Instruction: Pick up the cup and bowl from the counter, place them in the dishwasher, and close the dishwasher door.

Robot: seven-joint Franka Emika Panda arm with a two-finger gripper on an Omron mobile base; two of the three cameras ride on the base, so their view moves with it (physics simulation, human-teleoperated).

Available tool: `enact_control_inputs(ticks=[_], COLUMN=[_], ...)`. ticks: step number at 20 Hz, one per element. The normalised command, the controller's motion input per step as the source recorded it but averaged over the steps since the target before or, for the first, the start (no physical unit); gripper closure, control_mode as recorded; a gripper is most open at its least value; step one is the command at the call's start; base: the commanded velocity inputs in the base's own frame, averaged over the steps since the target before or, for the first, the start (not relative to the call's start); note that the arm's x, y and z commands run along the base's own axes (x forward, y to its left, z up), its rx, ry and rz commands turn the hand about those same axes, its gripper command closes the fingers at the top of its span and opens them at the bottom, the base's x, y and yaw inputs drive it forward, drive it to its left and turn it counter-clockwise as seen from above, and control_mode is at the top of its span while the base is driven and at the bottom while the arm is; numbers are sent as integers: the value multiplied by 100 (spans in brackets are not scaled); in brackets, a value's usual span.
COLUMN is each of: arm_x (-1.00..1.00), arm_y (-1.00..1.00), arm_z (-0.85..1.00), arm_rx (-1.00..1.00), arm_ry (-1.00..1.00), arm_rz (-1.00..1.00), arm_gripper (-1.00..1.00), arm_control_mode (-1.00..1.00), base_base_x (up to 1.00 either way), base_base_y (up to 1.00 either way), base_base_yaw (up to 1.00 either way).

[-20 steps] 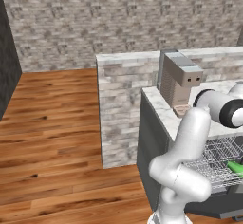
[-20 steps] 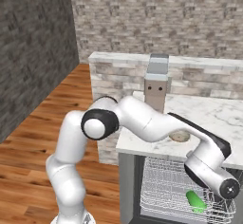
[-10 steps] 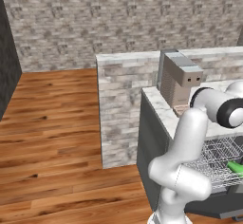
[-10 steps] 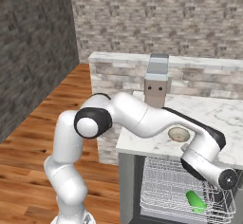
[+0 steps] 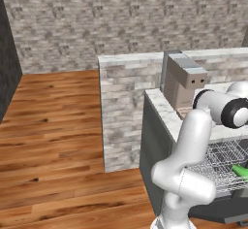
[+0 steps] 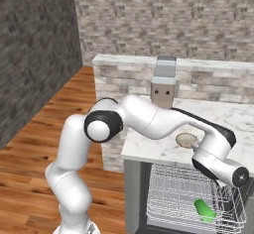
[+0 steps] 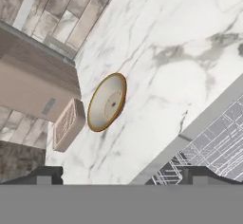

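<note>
The tan bowl (image 7: 107, 102) sits on the marbled counter (image 7: 180, 38), just ahead of my open gripper (image 7: 122, 178), whose two dark fingertips stand wide apart with nothing between them. In the right base view the bowl (image 6: 186, 140) lies near the counter's front edge, and my hand hangs just right of it above the pulled-out wire rack (image 6: 173, 193). The green cup (image 6: 204, 209) lies on its side in that rack, also seen as the green cup (image 5: 240, 171). The dishwasher door (image 5: 213, 208) hangs open below the rack.
A boxy coffee machine (image 6: 163, 87) stands at the back of the counter against the stone-brick ledge (image 6: 124, 67), its tan square tray (image 7: 69, 126) close beside the bowl. Wood floor (image 5: 53, 126) spreads to the left.
My hand has risen a little from over the rack toward the counter edge and the bowl. The jaws have stayed open; the cup has not moved.
</note>
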Motion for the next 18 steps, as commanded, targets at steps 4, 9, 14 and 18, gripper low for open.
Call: enact_control_inputs(ticks=[4,9,14,18], arm_x=[45,45,43,33], arm_y=[9,11,15,13], arm_z=[0,0,-7,-20], arm_rx=[1,0,0,0], arm_ry=[0,1,2,2], arm_rz=[0,0,0,0], arm_gripper=[-100,-100,-100,-100], arm_control_mode=[-100,-100,-100,-100], base_base_x=[0,0,0,0], base_base_y=[0,0,0,0], base_base_yaw=[0,0,0,0])
